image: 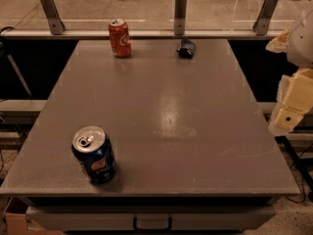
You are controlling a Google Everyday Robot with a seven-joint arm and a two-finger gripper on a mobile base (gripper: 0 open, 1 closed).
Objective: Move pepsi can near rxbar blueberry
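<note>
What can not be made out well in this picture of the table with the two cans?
- hand, camera view: off the right side of the table, partly cut off by the right picture edge.
- rxbar blueberry, camera view: at the far edge, too small and dark to read its print.
- pepsi can, camera view: its far side is hidden by the can itself.
- orange can, camera view: lettering too small to read.

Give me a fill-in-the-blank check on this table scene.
1. The dark blue aluminium pepsi can stands near the table's front-____ corner.
2. The small dark crinkled rxbar blueberry wrapper lies at the ____ edge of the grey table.
3. The orange-red soda can stands to the wrapper's ____.
4. The cream gripper hangs beyond the table's ____ edge.

Missing words: left; far; left; right.
</note>
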